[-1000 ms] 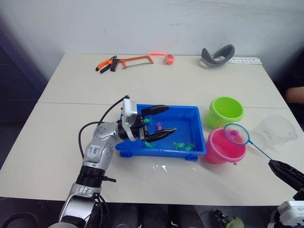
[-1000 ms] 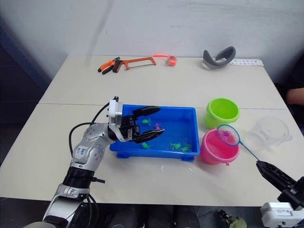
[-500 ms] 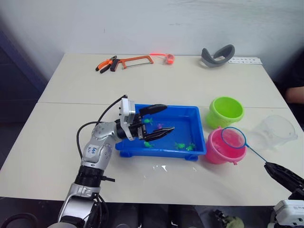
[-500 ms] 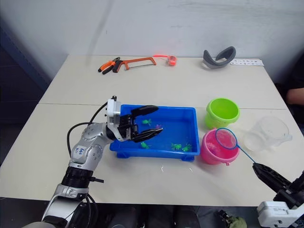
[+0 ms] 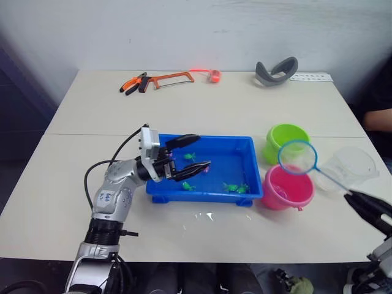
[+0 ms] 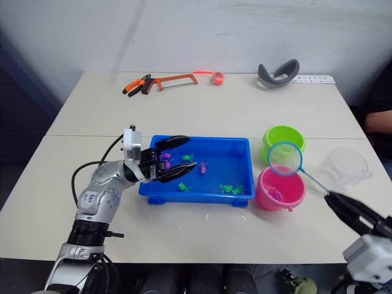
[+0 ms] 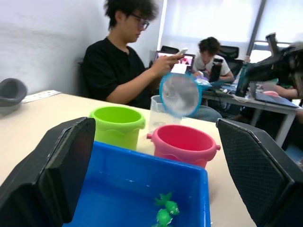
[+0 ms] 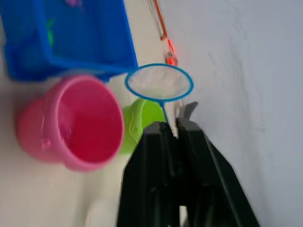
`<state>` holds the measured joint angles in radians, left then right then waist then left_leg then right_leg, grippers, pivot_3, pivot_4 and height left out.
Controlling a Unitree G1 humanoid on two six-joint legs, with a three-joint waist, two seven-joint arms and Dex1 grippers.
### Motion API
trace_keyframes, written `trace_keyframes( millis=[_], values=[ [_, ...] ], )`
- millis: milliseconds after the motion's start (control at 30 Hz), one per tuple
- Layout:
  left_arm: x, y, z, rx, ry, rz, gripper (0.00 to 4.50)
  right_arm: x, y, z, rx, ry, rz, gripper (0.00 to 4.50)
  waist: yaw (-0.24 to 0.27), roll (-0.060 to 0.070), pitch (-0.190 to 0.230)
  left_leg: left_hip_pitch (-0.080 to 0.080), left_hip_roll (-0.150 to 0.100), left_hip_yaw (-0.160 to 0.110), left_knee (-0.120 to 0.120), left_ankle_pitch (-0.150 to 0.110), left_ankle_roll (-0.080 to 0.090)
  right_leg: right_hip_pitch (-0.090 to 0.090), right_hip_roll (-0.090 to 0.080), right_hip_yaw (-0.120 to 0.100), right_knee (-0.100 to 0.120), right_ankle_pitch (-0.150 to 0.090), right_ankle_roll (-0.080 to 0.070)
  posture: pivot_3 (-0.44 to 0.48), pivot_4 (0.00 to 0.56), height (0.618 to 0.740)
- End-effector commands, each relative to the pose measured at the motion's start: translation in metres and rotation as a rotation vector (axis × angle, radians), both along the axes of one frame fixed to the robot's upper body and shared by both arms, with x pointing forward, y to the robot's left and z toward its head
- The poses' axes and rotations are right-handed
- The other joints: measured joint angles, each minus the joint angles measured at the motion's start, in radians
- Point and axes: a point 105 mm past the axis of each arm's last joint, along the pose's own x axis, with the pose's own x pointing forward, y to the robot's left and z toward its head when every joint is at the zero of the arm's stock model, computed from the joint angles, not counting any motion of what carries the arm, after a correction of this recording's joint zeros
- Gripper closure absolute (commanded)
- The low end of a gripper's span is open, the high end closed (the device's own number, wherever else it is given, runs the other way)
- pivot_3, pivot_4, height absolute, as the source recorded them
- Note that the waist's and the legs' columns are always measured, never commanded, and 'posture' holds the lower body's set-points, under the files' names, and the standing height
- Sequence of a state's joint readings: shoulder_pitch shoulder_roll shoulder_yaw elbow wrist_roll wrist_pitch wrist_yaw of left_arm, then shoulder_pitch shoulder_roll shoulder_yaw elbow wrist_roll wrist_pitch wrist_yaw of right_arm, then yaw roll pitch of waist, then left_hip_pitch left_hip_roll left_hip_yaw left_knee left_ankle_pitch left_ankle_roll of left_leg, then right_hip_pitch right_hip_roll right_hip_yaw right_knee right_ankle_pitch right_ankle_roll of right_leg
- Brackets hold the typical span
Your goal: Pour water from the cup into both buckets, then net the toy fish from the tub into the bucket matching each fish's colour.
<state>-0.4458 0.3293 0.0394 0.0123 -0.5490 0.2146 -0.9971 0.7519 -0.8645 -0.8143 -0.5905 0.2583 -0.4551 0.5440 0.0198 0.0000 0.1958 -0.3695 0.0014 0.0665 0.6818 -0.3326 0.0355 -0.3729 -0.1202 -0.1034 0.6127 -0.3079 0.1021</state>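
Note:
The blue tub (image 5: 246,143) sits mid-table with several small green fish (image 5: 231,187) and pink fish (image 6: 203,166) in it. My left gripper (image 5: 195,154) hangs open over the tub's left part, holding nothing. To the tub's right stand the green bucket (image 5: 286,141) and the pink bucket (image 5: 288,187); a pink fish (image 6: 275,195) lies in the pink one. My right gripper (image 5: 367,208) is shut on the net's thin handle. The net's blue hoop (image 5: 298,157) is raised above and between the two buckets, its mesh looking empty. The clear cup (image 5: 352,168) stands right of the buckets.
A hacksaw (image 5: 171,78), orange pliers (image 5: 135,82), a small red object (image 5: 214,75) and a grey curved band (image 5: 278,69) lie along the table's far edge. Water drops (image 5: 205,215) lie in front of the tub. A person's arm (image 5: 376,116) shows at the right edge.
My right gripper has lifted the net off the pink bucket, so the hoop now stands higher, between the buckets. My left gripper has drawn back slightly toward the tub's left end, still open.

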Motion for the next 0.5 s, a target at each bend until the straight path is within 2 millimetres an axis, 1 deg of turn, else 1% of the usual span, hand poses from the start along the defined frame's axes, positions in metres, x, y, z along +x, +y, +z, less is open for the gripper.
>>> trace_keyframes(
  millis=[33, 100, 133, 200, 267, 300, 367, 433, 500],
  values=[
    [-0.002, 0.018, 0.010, -0.010, -0.031, 0.061, 0.05, 0.015, 0.028, -0.005, 0.340, 0.211, 0.101, 4.50, 0.002, 0.000, 0.000, 0.000, 0.000, 0.000, 0.000, 0.000, 0.000, 0.000, 0.000, 0.000, 0.000, 0.000, 0.000, 0.000, 0.150, 0.740],
    [-0.003, 0.025, 0.010, 0.001, -0.029, 0.087, 0.05, 0.023, 0.039, -0.009, 0.486, 0.301, 0.136, 4.50, 0.009, 0.000, 0.000, 0.000, 0.001, -0.002, 0.000, 0.000, -0.001, 0.000, 0.000, -0.001, 0.000, -0.001, -0.002, 0.000, 0.150, 0.740],
    [-0.004, 0.028, 0.011, 0.006, -0.029, 0.099, 0.05, 0.026, 0.043, -0.009, 0.531, 0.325, 0.150, 4.50, 0.010, 0.000, 0.000, -0.002, 0.001, -0.003, 0.000, 0.000, -0.001, 0.000, 0.000, -0.002, 0.000, -0.001, -0.002, 0.000, 0.150, 0.740],
    [-0.008, 0.044, 0.012, 0.025, -0.029, 0.157, 0.05, 0.038, 0.054, -0.015, 0.562, 0.389, 0.185, 4.50, 0.006, 0.000, 0.000, -0.003, 0.000, -0.004, 0.000, -0.001, 0.000, -0.001, 0.000, -0.003, 0.001, -0.001, -0.002, 0.000, 0.150, 0.740],
    [-0.010, 0.053, 0.012, 0.038, -0.027, 0.191, 0.05, 0.046, 0.057, -0.017, 0.564, 0.421, 0.198, 4.50, 0.004, 0.000, 0.000, -0.004, -0.001, -0.003, 0.001, -0.001, 0.001, -0.001, -0.003, -0.004, 0.001, -0.001, -0.001, 0.000, 0.150, 0.740],
    [-0.013, 0.060, 0.012, 0.041, -0.020, 0.218, 0.05, 0.052, 0.059, -0.017, 0.608, 0.451, 0.202, 4.50, 0.004, 0.000, 0.000, -0.003, -0.002, -0.003, 0.001, -0.001, 0.001, -0.001, -0.004, -0.005, 0.000, -0.001, -0.001, 0.000, 0.150, 0.740],
    [-0.019, 0.071, 0.011, 0.055, -0.007, 0.262, 0.05, 0.062, 0.062, -0.019, 0.620, 0.484, 0.202, 4.50, 0.000, -0.001, 0.000, -0.003, -0.002, -0.003, 0.001, -0.001, 0.001, -0.001, -0.004, -0.005, 0.000, -0.001, -0.001, 0.000, 0.150, 0.740],
    [-0.022, 0.080, 0.009, 0.063, 0.003, 0.299, 0.05, 0.071, 0.063, -0.021, 0.622, 0.493, 0.173, 4.50, 0.002, 0.000, 0.000, -0.003, -0.003, -0.002, 0.001, -0.001, 0.001, -0.001, -0.005, -0.005, 0.000, -0.001, -0.001, 0.000, 0.150, 0.740],
    [-0.024, 0.085, 0.009, 0.067, 0.012, 0.318, 0.05, 0.075, 0.065, -0.023, 0.631, 0.537, 0.168, 4.50, 0.007, -0.001, 0.000, -0.003, -0.002, -0.003, 0.001, -0.001, 0.001, -0.001, -0.005, -0.006, 0.000, -0.001, -0.001, 0.000, 0.150, 0.740]
  ],
)
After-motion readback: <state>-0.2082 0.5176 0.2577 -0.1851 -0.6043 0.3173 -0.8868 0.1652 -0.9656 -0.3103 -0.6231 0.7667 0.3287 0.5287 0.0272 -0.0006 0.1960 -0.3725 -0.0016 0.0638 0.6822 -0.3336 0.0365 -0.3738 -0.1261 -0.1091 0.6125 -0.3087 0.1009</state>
